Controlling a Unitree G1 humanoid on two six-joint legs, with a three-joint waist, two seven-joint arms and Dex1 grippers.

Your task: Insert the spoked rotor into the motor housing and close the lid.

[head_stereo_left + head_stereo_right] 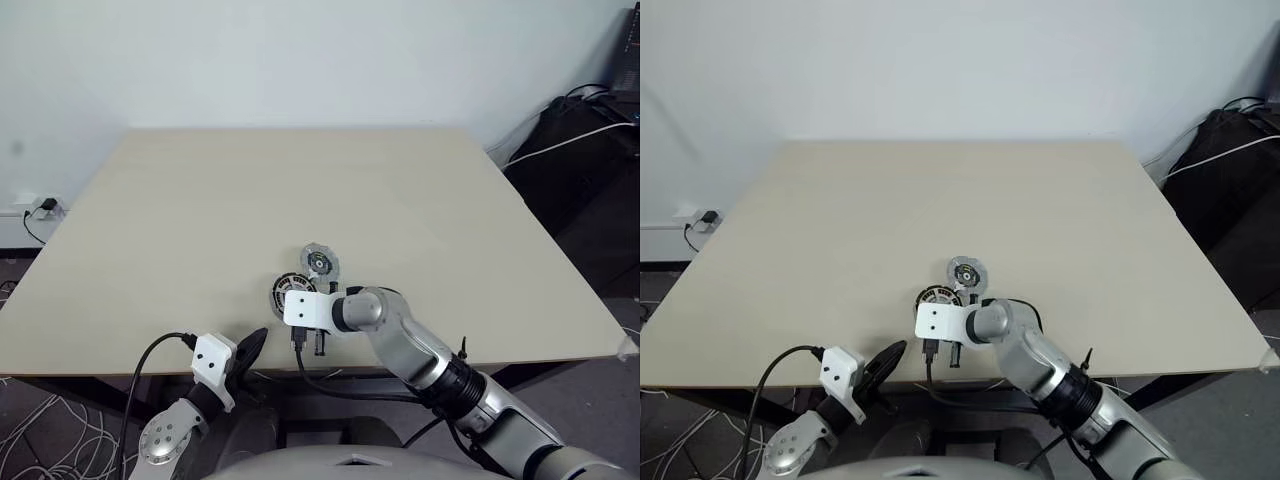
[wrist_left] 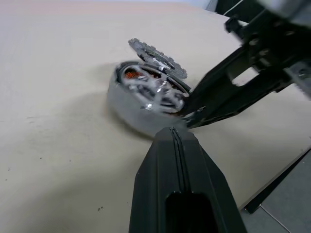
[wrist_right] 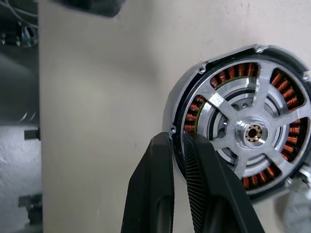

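The motor housing [image 3: 192, 104], with copper windings under a dark rim, lies near the table's front edge. The spoked rotor [image 3: 252, 132] sits inside it, silver hub in the middle. My right gripper [image 3: 174, 139] reaches down from the right, its two fingers closed on the housing's rim. The lid [image 1: 320, 262], a notched grey disc with a dark centre, rests tilted against the housing's far edge [image 2: 156, 54]. My left gripper [image 2: 172, 132] is shut and empty. It hovers a short way to the near left of the housing [image 1: 283, 290].
The table's front edge [image 1: 120, 372] runs just in front of both grippers. Cables hang below it. A dark bag with a white cord [image 1: 590, 140] stands off the table's right rear corner. Bare tabletop [image 1: 300, 190] stretches behind the parts.
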